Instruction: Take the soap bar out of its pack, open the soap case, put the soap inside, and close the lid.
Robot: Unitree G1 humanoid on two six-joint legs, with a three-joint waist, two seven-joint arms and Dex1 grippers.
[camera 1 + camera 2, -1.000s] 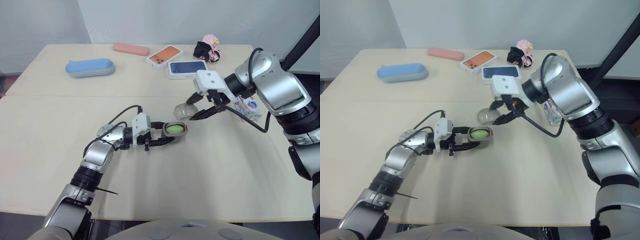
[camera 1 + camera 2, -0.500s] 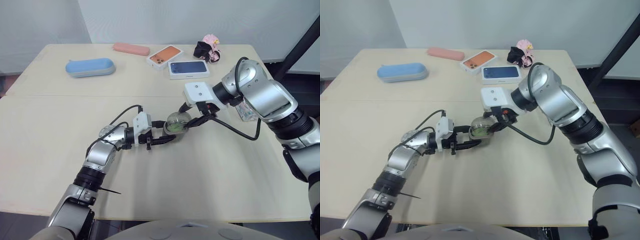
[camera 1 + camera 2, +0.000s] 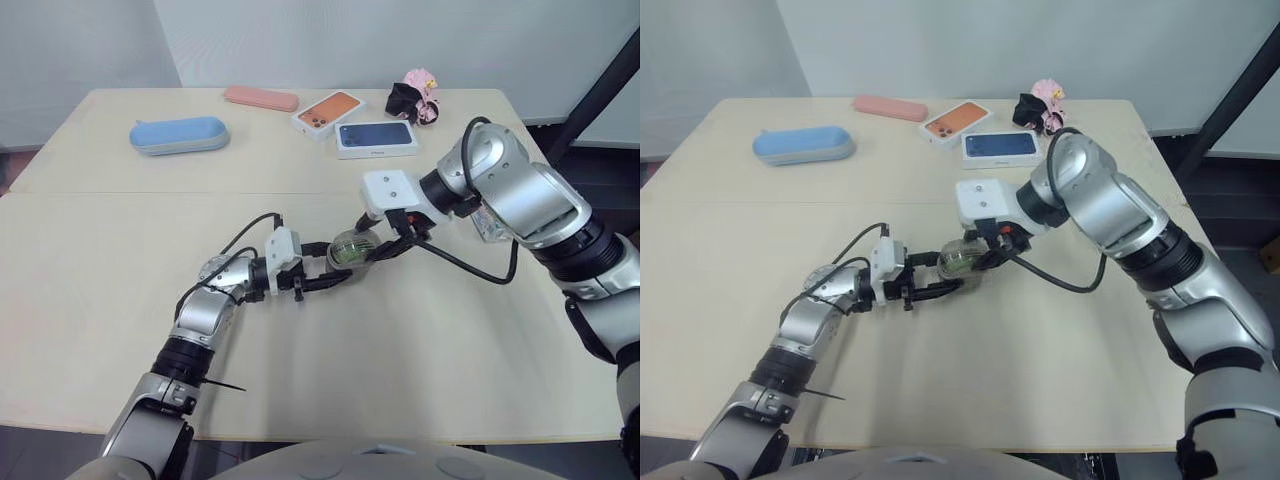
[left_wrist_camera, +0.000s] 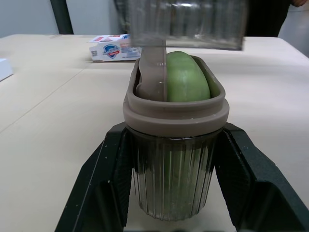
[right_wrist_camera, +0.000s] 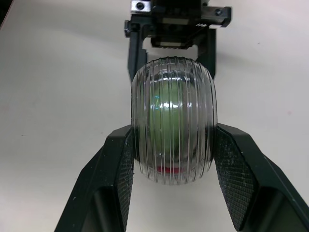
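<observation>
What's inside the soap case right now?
A green soap bar, standing past the brown rim of the case the left gripper holds. Its lower part shows dimly through the case wall. The right gripper holds the clear lid over it.

No text, number or brand name can be read in full.

Soap pack (image 4: pixel 113 48), lying on the worktop (image 3: pixel 420 350): the side face carries a blue shield-shaped logo set among red and white printed areas. The lettering inside the logo and beside it is too small to read.

Orange box (image 3: pixel 329 108) and blue box (image 3: pixel 376 137), near the far edge of the worktop: each top face is printed with a picture of the back of a phone. No lettering can be made out on either.
</observation>
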